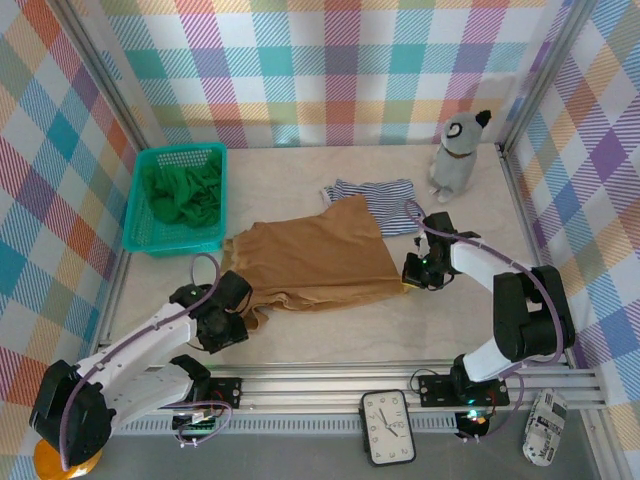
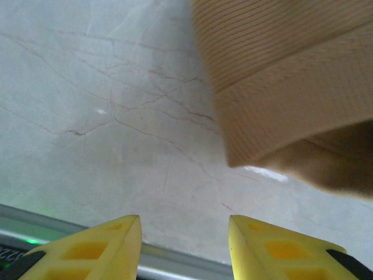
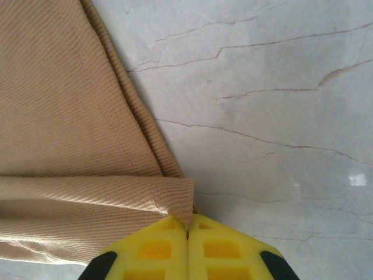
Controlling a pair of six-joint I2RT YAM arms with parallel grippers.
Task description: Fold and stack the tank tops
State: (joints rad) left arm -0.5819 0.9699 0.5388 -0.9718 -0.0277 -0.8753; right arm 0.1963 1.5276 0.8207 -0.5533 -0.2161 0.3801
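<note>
The tan-brown tank top (image 1: pixel 315 260) lies spread in the middle of the table, its near edge folded over. My right gripper (image 1: pixel 412 280) is shut on its right near corner; in the right wrist view the yellow jaws (image 3: pixel 187 228) pinch the ribbed cloth (image 3: pixel 76 151). At the top's left near corner my left gripper (image 1: pixel 232 322) stands open just off the cloth, and its fingers (image 2: pixel 125 242) hold nothing, with the tan hem (image 2: pixel 291 99) ahead to the right. The navy-and-white striped top (image 1: pixel 385 200) lies behind, partly under the tan one. The green top (image 1: pixel 183 193) is bunched in the basket.
The teal mesh basket (image 1: pixel 150 238) sits at the back left. A grey plush toy (image 1: pixel 458 152) stands at the back right. A metal rail (image 1: pixel 330 385) runs along the near table edge, with a clock (image 1: pixel 387 427) in front of it.
</note>
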